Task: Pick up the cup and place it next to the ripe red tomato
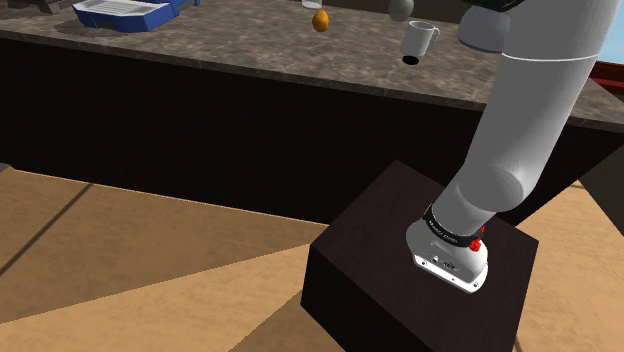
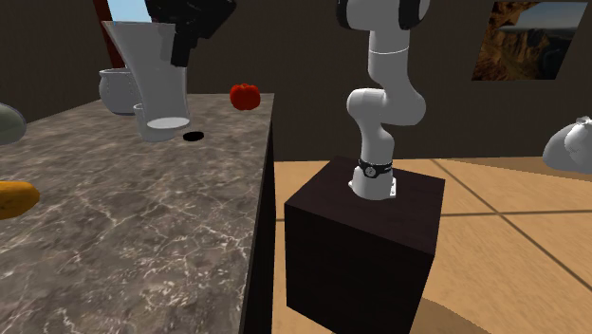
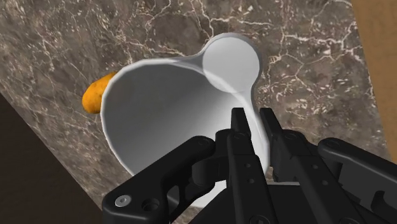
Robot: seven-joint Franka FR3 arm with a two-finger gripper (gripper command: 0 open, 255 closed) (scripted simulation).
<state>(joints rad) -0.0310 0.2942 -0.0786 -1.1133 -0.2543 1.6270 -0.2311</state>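
A plain white, tapered cup [image 2: 152, 76] hangs upright above the dark marble counter [image 2: 114, 228], a small dark spot [image 2: 194, 136] on the stone below. My black gripper [image 2: 182, 52] comes down from above, shut on the cup's rim. In the wrist view the two fingers clasp the cup's wall [image 3: 165, 108] between them, gripper [image 3: 252, 118] at the rim. The shoulder view hides the cup behind the white arm. The red tomato [image 2: 244, 95] lies on the counter beyond the cup, close to the counter's edge.
An orange fruit [image 2: 14, 197] [image 1: 320, 20] [image 3: 95, 95] lies on the counter. A grey pot [image 2: 119, 90] stands behind the cup. A blue tray [image 1: 125, 15] sits at the shoulder view's far left. The dark stand [image 1: 420, 260] is beside the counter's front.
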